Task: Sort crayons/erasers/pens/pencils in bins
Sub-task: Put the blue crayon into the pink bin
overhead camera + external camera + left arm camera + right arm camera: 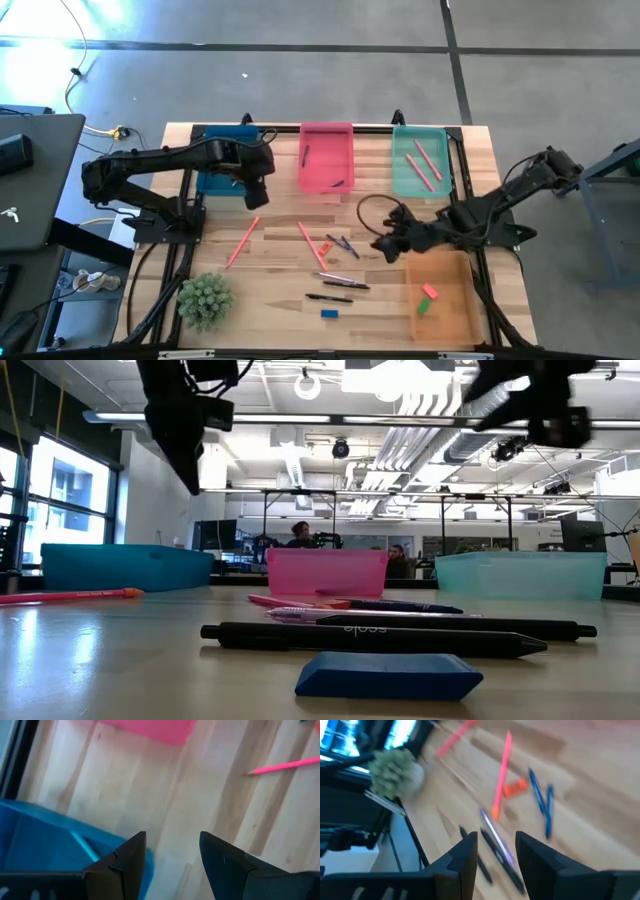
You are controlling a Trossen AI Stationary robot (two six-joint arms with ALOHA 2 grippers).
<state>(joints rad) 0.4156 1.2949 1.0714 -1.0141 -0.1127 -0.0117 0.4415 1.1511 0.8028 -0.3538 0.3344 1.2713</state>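
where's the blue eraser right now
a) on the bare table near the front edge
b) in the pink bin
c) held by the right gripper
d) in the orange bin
a: the blue eraser lies on the wood just in front of the black pens, outside every bin; the orange bin holds only a pink and a green eraser.

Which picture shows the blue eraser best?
The low view: the blue eraser lies right in front, big, ahead of a black pen. The high view shows only a tiny blue block. Neither wrist view shows it.
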